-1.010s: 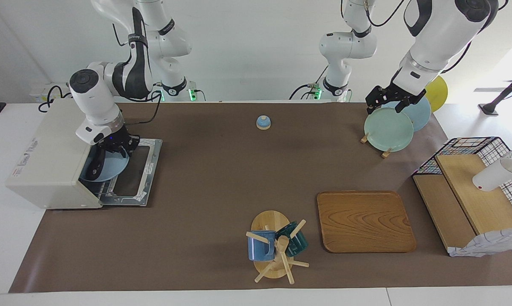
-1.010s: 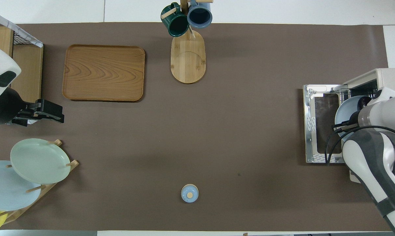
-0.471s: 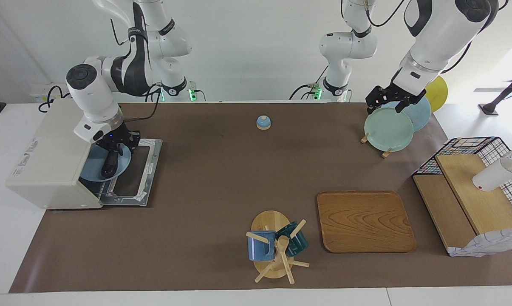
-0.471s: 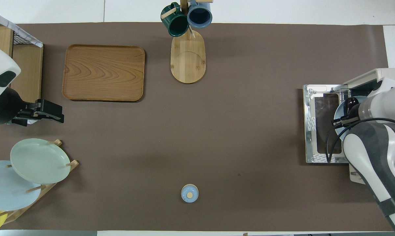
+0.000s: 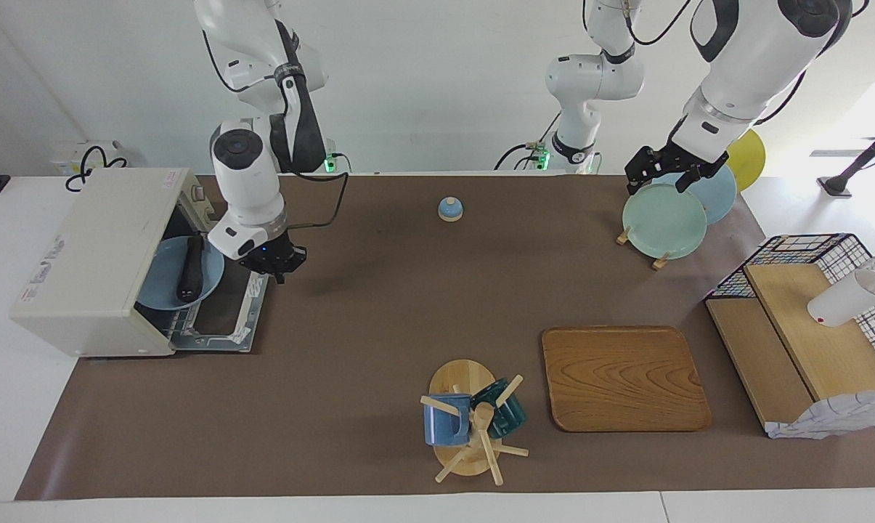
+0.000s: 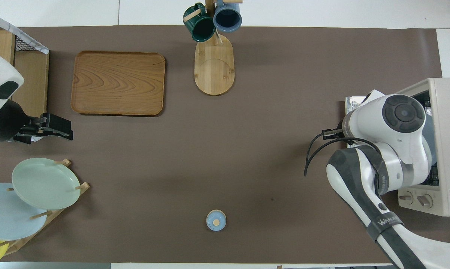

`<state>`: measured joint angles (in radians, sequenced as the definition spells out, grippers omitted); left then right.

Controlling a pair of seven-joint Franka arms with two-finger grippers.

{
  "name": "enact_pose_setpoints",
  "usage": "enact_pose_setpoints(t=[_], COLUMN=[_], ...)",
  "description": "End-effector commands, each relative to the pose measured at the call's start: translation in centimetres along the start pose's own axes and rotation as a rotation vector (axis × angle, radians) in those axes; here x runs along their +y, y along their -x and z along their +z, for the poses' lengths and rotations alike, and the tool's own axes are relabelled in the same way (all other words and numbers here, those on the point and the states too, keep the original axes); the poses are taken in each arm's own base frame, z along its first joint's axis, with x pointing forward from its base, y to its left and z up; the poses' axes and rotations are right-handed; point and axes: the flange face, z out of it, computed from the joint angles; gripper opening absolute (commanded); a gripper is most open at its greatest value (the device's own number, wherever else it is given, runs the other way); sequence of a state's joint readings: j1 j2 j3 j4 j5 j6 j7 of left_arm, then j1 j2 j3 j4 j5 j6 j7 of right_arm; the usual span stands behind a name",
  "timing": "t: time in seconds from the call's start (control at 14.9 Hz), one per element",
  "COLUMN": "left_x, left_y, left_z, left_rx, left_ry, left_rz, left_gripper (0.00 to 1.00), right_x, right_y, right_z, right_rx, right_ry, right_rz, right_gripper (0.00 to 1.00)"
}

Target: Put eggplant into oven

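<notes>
The dark eggplant [image 5: 189,269] lies on a blue plate [image 5: 163,282] inside the cream-white oven [image 5: 88,247], whose door [image 5: 242,314] hangs open and flat. My right gripper [image 5: 276,269] is in the air by the door's outer edge, apart from the eggplant and holding nothing. In the overhead view the right arm covers the oven [image 6: 447,112] mouth, so the eggplant and most of the right gripper are hidden there. My left gripper [image 5: 656,181] waits open high up between the plate rack and the wooden tray and also shows in the overhead view [image 6: 62,129].
A small blue bell [image 5: 450,209] sits mid-table near the robots. A mug tree [image 5: 470,425] and a wooden tray [image 5: 622,378] lie farther out. A plate rack [image 5: 662,221] and a wire shelf [image 5: 807,341] stand at the left arm's end.
My right gripper has let go of the eggplant, pulled out of the oven and moved toward the table's middle. The eggplant stays on the plate inside. The left arm has not moved.
</notes>
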<state>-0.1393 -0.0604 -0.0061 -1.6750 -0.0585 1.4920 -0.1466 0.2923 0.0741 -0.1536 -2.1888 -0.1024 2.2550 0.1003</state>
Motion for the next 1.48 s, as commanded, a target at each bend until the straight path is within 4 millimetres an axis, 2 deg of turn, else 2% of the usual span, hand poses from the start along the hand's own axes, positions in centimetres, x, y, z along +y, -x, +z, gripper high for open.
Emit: enact_pose_setpoints(t=[0.0,0.2,1.08,1.21,1.41], left_x=[-0.2,-0.3,-0.2,-0.2,-0.2], left_y=[0.1,0.1,0.1,0.1,0.1], left_z=[-0.5,-0.5,-0.5,-0.5,-0.5], left_rx=[-0.005,-0.005,-0.005,-0.007,-0.005], left_ry=[-0.018,-0.018,-0.018,-0.019,-0.018], left_rz=[0.007,0.005,0.007,0.007,0.007], left_gripper=[1.0,1.0,1.0,1.0,1.0], right_x=[2.3,2.2,3.8,4.0,5.4], right_y=[0.5,0.5,1.0,0.8,-1.1], right_z=[2.5,5.2,6.1,5.5,1.3], right_rx=[-0.022,-0.018,-0.066,-0.093,-0.139], right_ry=[0.004,0.006,0.085,0.152,0.187], right_rz=[0.048,0.042,-0.037,-0.1,-0.153], right_gripper=[0.0,0.0,0.0,0.0,0.0])
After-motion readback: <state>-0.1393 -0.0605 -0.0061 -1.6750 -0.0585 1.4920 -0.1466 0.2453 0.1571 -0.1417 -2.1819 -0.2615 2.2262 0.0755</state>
